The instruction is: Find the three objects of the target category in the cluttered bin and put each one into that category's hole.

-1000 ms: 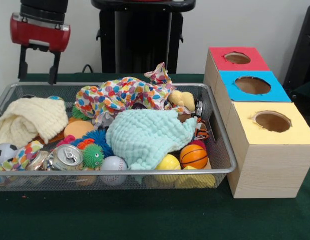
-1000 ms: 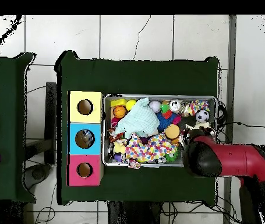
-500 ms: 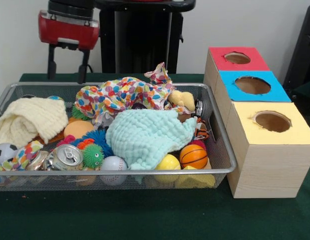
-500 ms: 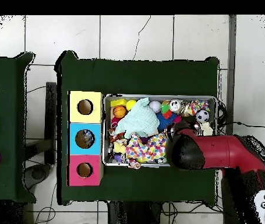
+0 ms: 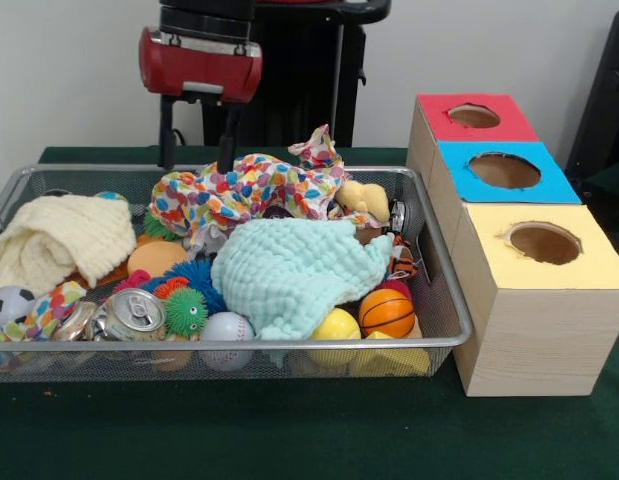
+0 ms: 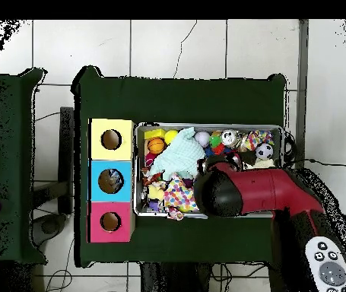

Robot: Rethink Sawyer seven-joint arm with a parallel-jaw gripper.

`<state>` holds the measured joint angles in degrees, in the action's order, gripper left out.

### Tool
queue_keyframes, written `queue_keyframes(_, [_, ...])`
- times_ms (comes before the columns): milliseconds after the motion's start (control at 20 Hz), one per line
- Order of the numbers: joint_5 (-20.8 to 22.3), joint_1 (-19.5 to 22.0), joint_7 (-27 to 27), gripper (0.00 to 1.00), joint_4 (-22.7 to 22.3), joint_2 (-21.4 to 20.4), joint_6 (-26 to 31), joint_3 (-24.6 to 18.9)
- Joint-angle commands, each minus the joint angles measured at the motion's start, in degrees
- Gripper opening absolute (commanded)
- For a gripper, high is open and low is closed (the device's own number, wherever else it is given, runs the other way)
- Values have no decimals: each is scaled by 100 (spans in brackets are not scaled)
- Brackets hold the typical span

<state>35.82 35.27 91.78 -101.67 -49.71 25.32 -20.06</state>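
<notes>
My gripper (image 5: 198,150) hangs open and holds nothing, over the far rim of the wire bin (image 5: 444,300), just above the left end of a polka-dot cloth (image 5: 244,190). A mint cloth (image 5: 294,270) lies mid-bin, a cream cloth (image 5: 64,235) at the left. Along the near side sit a basketball (image 5: 386,312), a yellow ball (image 5: 336,325), a baseball (image 5: 227,328), a soccer ball (image 5: 7,303), a green spiky ball (image 5: 186,312) and a crushed can (image 5: 134,312). In the overhead view the arm's head (image 6: 217,192) covers the gripper and part of the bin (image 6: 210,125).
To the bin's right in the front view stand three boxes in a row, each with a round hole on top: red (image 5: 472,117) farthest, blue (image 5: 504,170) in the middle, yellow (image 5: 542,243) nearest. A yellow plush (image 5: 364,198) lies by the bin's far right corner.
The arm has swept sideways along the bin's far rim, from over the cream cloth's end towards the polka-dot cloth. The gripper stays open, and the bin's contents have not moved.
</notes>
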Motion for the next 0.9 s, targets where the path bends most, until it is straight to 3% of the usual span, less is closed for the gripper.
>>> queue_keyframes(50, [-347, -99, 107, 100, 107, 101, 875, -81])
queue_keyframes(400, [-655, -176, 228, 100, 166, 280, 753, -130])
queue_keyframes(900, [-764, -223, 507, 100, 212, 848, -53, -89])
